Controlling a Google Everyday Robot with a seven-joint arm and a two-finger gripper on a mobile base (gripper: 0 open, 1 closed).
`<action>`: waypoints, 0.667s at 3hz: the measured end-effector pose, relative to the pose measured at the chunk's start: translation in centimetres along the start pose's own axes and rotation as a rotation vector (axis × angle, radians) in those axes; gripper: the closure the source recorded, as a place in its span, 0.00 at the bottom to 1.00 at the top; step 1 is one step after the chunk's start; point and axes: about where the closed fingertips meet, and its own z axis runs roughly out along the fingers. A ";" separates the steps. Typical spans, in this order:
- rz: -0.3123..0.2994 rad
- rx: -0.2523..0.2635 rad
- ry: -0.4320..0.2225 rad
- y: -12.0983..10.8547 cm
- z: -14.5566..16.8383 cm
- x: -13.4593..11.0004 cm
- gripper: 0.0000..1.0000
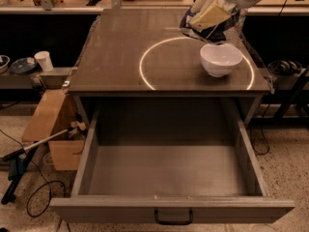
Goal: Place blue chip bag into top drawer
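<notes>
The gripper [208,19] hangs over the far right of the table [120,57], and its arm is cut off by the top edge. It covers most of the blue chip bag [219,34]; it grips the bag.
</notes>
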 end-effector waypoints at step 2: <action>0.056 0.007 -0.001 2.1 -0.7 0.4 1.00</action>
